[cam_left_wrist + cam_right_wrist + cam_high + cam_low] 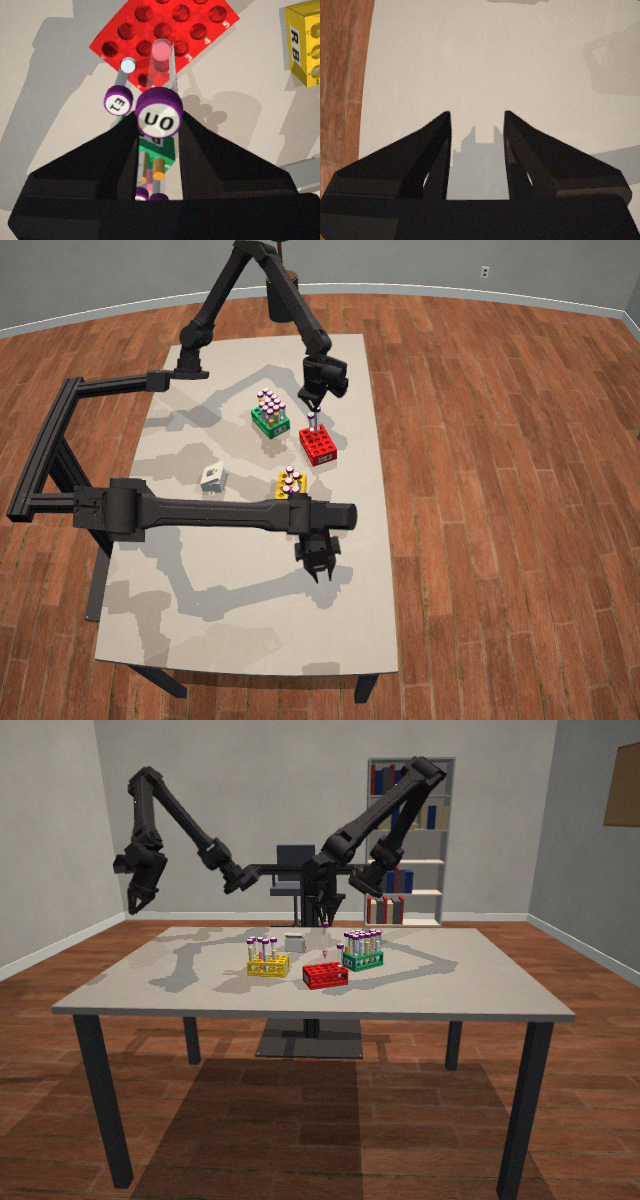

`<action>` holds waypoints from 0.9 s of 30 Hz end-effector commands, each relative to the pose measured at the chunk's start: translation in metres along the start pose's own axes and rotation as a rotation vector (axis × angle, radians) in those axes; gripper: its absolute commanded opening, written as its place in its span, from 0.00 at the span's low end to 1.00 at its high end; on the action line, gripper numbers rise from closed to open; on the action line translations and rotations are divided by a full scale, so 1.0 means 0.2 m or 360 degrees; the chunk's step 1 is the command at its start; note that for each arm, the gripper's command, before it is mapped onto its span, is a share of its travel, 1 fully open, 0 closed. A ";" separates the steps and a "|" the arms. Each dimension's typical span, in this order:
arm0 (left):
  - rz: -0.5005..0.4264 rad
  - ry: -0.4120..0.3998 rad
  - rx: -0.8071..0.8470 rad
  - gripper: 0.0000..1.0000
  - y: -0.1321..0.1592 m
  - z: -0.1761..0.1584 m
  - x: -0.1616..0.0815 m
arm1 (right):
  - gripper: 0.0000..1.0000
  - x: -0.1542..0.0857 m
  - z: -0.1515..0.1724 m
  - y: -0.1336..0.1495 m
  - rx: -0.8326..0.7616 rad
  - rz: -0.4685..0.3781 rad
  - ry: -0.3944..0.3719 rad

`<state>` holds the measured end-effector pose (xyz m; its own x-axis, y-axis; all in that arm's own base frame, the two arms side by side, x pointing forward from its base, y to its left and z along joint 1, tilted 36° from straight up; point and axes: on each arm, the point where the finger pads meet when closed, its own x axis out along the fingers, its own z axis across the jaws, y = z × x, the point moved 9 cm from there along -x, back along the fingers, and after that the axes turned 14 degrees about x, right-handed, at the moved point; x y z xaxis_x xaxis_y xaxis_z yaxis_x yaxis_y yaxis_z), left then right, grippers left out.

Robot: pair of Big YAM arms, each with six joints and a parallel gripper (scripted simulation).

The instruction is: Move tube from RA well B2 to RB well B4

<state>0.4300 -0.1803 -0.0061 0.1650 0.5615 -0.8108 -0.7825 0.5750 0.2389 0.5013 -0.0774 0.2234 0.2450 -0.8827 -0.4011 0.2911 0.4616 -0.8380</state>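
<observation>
My left gripper (314,408) (326,922) (159,121) is shut on a purple-capped tube with pink at its bottom. The tube (325,939) (159,119) hangs upright above the red rack's end nearer the green rack; its cap lettering looks like "UO" from the left wrist. Green rack RA (279,432) (167,150) holds many purple-capped tubes; well B2 is hard to make out. Yellow rack RB (281,476) (269,971) (295,42) holds several tubes; my right arm partly covers it in the top view. My right gripper (324,580) (133,911) (477,121) is partly open and empty above the table.
A red rack (317,446) (325,979) stands beside RA and RB. A purple-capped tube labelled E1 (310,416) (340,946) (118,101) stands at its end, close to the held tube. A white box (212,478) (294,943) sits nearer the arm bases; no lit lamp is discernible.
</observation>
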 end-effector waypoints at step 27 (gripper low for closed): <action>-0.0007 -0.0003 0.0012 0.00 0.00 -0.12 0.04 | 0.30 -0.02 0.05 -0.03 0.0038 -0.0003 -0.0026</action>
<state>0.4261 -0.1800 -0.0112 0.1664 0.5609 -0.8110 -0.7825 0.5755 0.2375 0.5013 -0.0774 0.2234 0.2450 -0.8827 -0.4011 0.2911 0.4616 -0.8380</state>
